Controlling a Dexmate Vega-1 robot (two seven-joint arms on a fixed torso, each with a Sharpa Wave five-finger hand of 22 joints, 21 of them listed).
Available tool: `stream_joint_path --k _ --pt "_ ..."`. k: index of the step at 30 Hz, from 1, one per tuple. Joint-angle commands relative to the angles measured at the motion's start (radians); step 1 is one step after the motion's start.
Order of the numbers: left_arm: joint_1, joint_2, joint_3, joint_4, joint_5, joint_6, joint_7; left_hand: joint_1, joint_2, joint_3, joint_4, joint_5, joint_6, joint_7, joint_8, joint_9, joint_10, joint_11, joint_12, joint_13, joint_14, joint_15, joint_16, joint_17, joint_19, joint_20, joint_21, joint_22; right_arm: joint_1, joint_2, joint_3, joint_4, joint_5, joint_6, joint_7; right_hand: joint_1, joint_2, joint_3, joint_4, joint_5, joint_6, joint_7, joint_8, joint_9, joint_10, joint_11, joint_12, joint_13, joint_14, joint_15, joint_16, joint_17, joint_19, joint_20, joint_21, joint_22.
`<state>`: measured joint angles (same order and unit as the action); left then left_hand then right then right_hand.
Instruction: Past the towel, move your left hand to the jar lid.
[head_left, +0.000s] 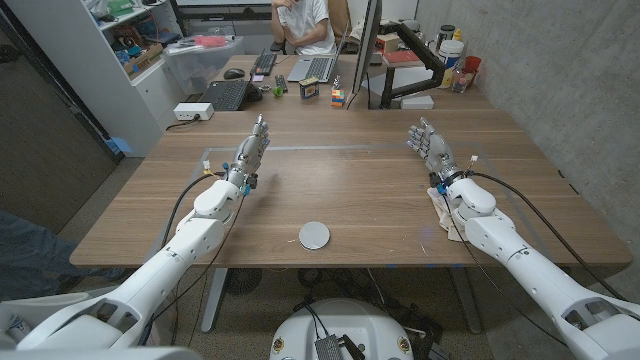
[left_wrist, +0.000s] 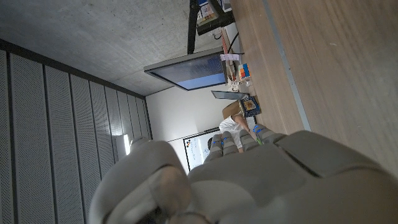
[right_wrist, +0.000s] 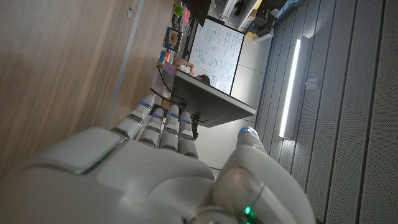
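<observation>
The jar lid (head_left: 313, 236), a flat white disc, lies on the wooden table (head_left: 350, 180) near its front edge, about midway between my arms. My left hand (head_left: 252, 147) is held over the table's left side, well behind and left of the lid, fingers straight and apart, holding nothing; its palm side shows in the left wrist view (left_wrist: 249, 180). My right hand (head_left: 430, 147) stands likewise on the right side, empty, its palm side in the right wrist view (right_wrist: 143, 174). A pale cloth-like thing (head_left: 441, 212), perhaps the towel, lies mostly hidden under my right forearm.
Beyond the table's far edge stand a keyboard (head_left: 227, 95), a laptop (head_left: 316, 68), a coloured cube (head_left: 338, 97) and a monitor (head_left: 372, 50). A person (head_left: 303, 25) sits behind them. A white box (head_left: 193, 111) sits at the far left.
</observation>
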<state>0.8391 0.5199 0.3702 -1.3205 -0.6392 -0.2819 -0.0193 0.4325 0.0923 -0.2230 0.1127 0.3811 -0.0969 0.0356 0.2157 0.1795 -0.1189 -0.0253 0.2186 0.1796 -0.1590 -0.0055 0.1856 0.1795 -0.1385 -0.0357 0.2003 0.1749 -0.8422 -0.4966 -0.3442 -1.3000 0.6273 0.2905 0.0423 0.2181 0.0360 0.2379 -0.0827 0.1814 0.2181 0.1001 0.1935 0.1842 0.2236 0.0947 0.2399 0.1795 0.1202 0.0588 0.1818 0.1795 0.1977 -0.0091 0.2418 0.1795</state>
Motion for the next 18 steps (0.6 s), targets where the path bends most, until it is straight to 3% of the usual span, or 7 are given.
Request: stream_joint_path --k 1,11,18 --pt "-0.003 0.011 0.003 -0.022 0.013 0.019 0.013 0.010 0.003 -0.009 -0.001 0.007 -0.010 -0.001 0.004 0.002 -0.008 -0.002 0.004 0.004 -0.009 0.001 0.005 0.003 -0.011 -0.050 0.005 0.004 -0.010 0.052 0.066 0.009 -0.058 -0.018 0.038 0.011 0.002 0.006 -0.002 0.006 0.011 -0.003 0.007 0.003 0.010 0.001 0.002 0.004 0.009 -0.001 0.006 0.002 0.007 0.004 0.003 0.003" --pt "-0.006 0.008 0.004 -0.022 0.017 0.022 0.020 0.011 0.004 -0.010 -0.002 0.006 -0.011 -0.003 0.001 0.002 -0.007 -0.003 0.002 0.004 -0.008 0.001 0.005 0.003 -0.013 -0.047 0.003 0.004 -0.012 0.080 0.106 0.011 -0.091 -0.028 0.061 0.011 0.003 0.005 -0.002 0.006 0.013 -0.004 0.007 0.003 0.011 0.000 0.000 0.004 0.009 -0.003 0.005 0.002 0.007 0.003 0.000 0.003" --pt "-0.001 0.006 0.007 -0.030 0.028 0.018 0.033 0.015 0.006 -0.012 -0.003 0.006 0.000 -0.002 0.001 0.002 0.006 0.002 0.003 0.004 0.003 0.002 0.007 0.003 0.005 -0.065 0.009 0.004 -0.013 0.088 0.121 0.011 -0.113 -0.034 0.064 0.010 0.003 0.005 -0.002 0.005 0.012 -0.004 0.006 0.003 0.012 0.000 -0.001 0.004 0.010 -0.002 0.006 0.002 0.007 0.004 -0.002 0.003"
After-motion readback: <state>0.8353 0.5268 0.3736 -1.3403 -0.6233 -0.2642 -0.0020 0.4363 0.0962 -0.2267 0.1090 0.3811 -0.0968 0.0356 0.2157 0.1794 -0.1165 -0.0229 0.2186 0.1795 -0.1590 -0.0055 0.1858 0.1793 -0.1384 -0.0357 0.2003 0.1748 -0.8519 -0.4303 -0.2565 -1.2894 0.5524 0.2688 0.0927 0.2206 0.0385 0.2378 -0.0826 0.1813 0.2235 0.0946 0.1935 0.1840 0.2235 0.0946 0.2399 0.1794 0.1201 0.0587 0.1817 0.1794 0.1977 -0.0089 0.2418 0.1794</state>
